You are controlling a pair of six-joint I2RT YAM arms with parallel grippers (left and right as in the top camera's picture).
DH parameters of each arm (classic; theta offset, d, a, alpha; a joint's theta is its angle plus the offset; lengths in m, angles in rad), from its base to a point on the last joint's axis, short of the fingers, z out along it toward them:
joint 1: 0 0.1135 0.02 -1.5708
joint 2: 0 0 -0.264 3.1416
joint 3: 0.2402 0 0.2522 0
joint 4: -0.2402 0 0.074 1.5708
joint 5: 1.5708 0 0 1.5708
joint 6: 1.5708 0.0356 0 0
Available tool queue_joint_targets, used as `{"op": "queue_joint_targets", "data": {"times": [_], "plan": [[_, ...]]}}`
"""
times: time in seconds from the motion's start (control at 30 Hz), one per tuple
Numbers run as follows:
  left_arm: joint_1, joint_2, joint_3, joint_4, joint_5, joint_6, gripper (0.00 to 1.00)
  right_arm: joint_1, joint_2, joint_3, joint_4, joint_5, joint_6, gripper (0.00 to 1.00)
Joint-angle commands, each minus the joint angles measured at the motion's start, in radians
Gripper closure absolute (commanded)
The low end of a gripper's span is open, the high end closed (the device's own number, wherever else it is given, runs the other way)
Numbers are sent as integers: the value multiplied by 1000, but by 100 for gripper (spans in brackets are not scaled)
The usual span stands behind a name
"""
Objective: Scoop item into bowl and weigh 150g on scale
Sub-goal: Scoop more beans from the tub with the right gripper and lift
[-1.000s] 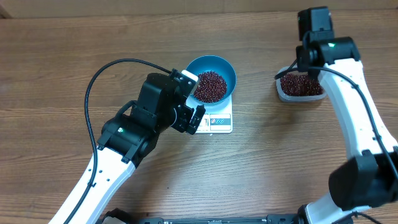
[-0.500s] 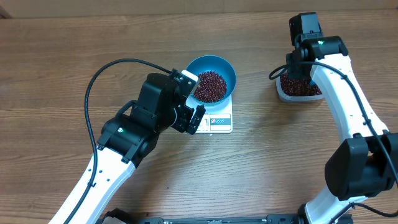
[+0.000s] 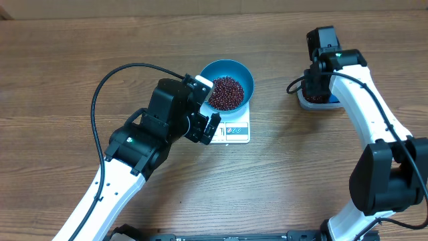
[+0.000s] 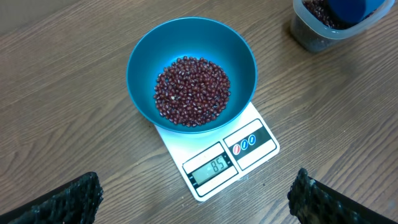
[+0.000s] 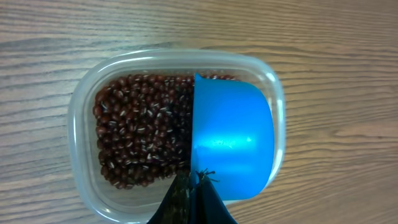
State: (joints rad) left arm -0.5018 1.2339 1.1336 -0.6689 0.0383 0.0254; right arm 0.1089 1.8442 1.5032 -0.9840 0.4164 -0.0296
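Blue bowl (image 4: 239, 56) is sitting on the white scale (image 4: 176, 142), overhanging its rear but leaving the display (image 4: 211, 167) uncovered, so the reading is showing: looks like 85, short of target. Beans (image 4: 191, 91) are lying in a shallow heap at the bowl's bottom.

Left gripper (image 4: 196, 193) is hanging over the scale's front, jaws wide apart, gripping nothing. It is probably parked there so its camera is watching the display.

Right gripper (image 5: 189, 199) is clamping its jaws together on the handle of the small blue scoop (image 5: 233, 146), holding the cup over the right side of the clear tub (image 5: 84, 112). Supply beans (image 5: 140, 130) are filling the rest. Judging this a refill dip. Cannot tell whether the cup is touching beans or loaded
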Motion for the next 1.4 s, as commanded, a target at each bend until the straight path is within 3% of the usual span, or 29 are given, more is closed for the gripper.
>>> {"op": "queue_joint_targets", "data": {"times": [0.0, 0.57, 1.03, 1.37], "plan": [[4, 1, -5, 1, 14, -14, 1, -2, -2, -19, 14, -65, 7, 96], [4, 1, -5, -3, 14, -14, 1, -28, -2, -19, 60, -417, 8, 96], [4, 1, -5, -8, 15, -14, 0, -272, -2, -19, 42, -865, 8, 96], [4, 1, -5, -8, 15, -14, 0, -422, -2, -19, -10, -920, 7, 96]]}}
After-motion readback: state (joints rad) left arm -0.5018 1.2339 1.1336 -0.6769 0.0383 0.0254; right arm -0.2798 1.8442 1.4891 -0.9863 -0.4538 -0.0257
